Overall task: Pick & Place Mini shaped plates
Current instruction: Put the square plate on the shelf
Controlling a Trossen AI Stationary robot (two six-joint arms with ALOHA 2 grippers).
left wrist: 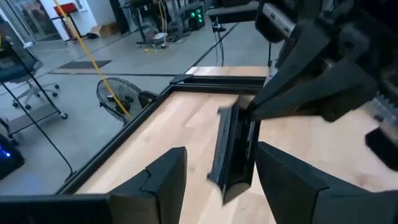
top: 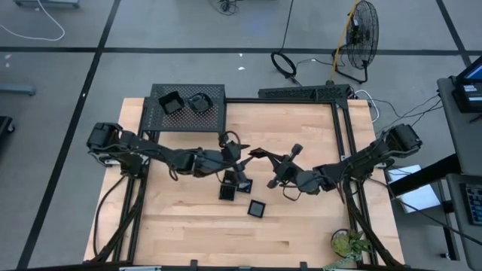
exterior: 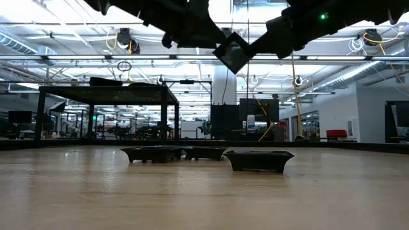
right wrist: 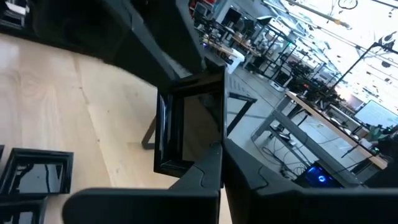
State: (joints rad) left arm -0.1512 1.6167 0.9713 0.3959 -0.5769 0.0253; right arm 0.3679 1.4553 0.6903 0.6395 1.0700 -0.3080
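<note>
1. We saw the right gripper (right wrist: 214,163) with fingers clamped on a square plate (right wrist: 186,134) above the counter (top: 301,226).
2. The left gripper (left wrist: 214,177) had fingers apart around that plate.
3. 4 plates (top: 257,208) lay below.

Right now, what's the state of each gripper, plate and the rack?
Right gripper: shut on held plate, raised mid-table.
Left gripper: open, fingers either side of the held plate.
Held plate: square, on edge, off the table.
Table plates: four, flat.
Rack: upright at the back, two plates on top.
</note>
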